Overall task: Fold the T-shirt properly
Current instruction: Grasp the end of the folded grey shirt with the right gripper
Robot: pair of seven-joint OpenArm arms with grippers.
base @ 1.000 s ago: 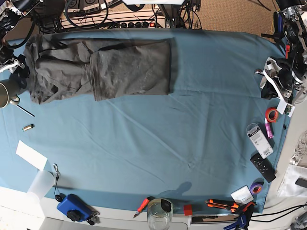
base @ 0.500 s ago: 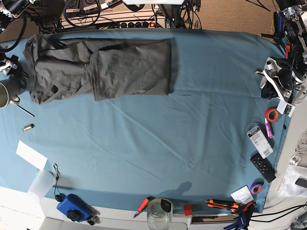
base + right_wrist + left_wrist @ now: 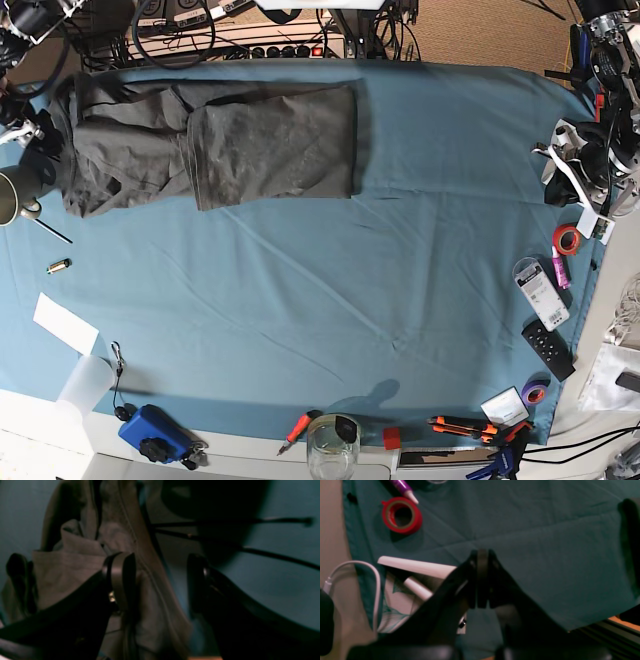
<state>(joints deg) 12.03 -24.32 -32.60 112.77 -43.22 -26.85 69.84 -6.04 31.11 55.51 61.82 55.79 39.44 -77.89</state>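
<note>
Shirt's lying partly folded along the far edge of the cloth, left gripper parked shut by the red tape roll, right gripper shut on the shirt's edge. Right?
Not quite: the right gripper is open, not shut. The right wrist view shows its jaws apart over the edge of the T-shirt, clamping nothing. The rest holds: the left gripper is shut near the red tape roll.

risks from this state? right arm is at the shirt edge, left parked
1. The right gripper has its jaws open over the bunched edge of the T-shirt; closing here may pinch several layers and drag the fold askew.
2. A metal cup and thin rod sit beside that edge; a sweep might knock them.
3. The left gripper is shut, far off near the red tape roll, so the other side is unheld.
</note>
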